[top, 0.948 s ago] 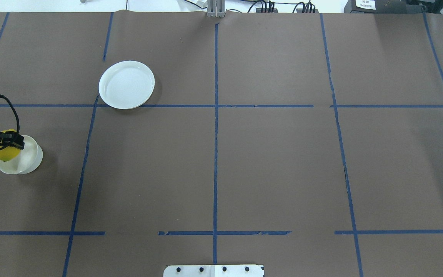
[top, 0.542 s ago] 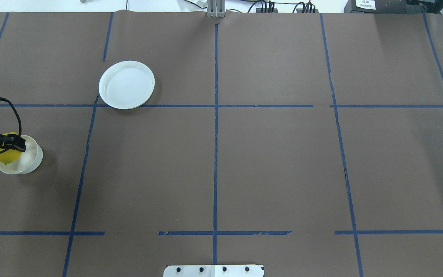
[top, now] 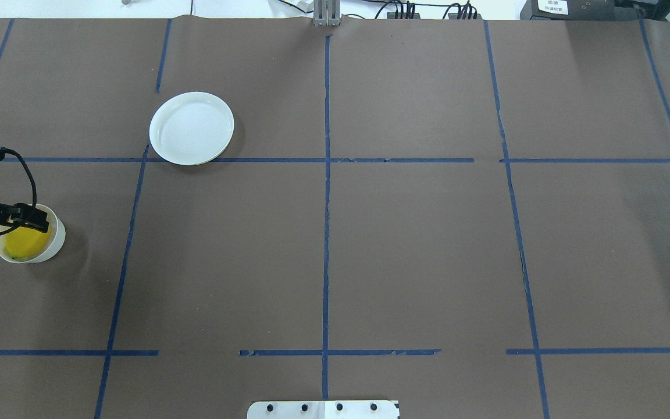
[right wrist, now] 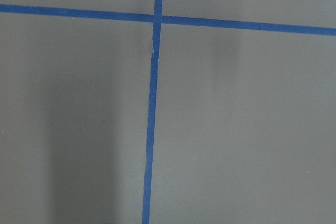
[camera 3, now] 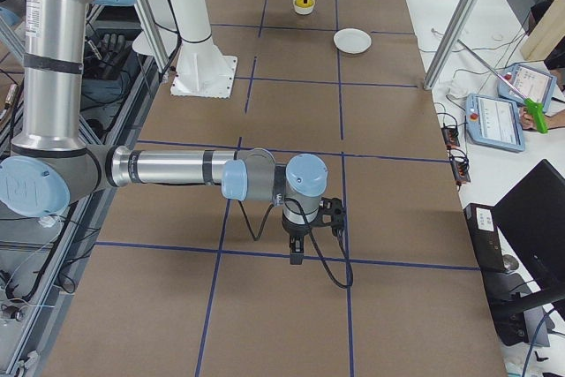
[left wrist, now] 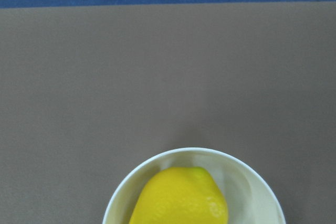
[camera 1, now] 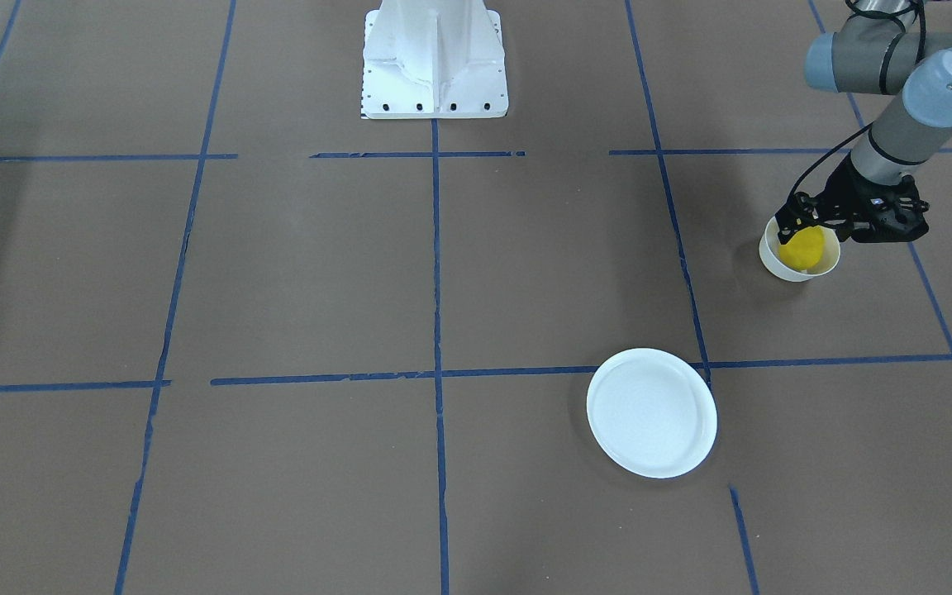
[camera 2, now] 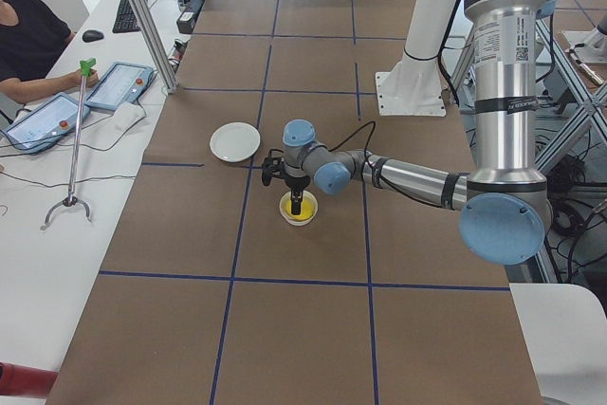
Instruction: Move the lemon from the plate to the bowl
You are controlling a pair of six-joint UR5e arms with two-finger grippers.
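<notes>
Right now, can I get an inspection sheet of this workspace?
Surface: brown paper table with a blue tape grid.
Job's things: lemon inside the bowl; plate empty.
Clutter: nothing seen.
Grippers: left gripper over the bowl, open, no hold on the lemon; right gripper over a tape line, state cannot be told.
Cables: black cable loops at the left wrist.
Surroundings: tablets, a grabber tool and a seated person at the side.

The left arm (camera 2: 408,180) and right arm (camera 3: 168,168) are silver-grey tubes joined by rounded housings with pale blue caps (camera 1: 951,83); one tube bears a label (camera 2: 503,40) with black print. The left gripper (camera 1: 798,225) and right gripper (camera 3: 297,258) are black, each trailing a thin black cable (camera 1: 819,164). The white base (camera 1: 435,58) has a row of dark screws (camera 1: 420,107).
</notes>
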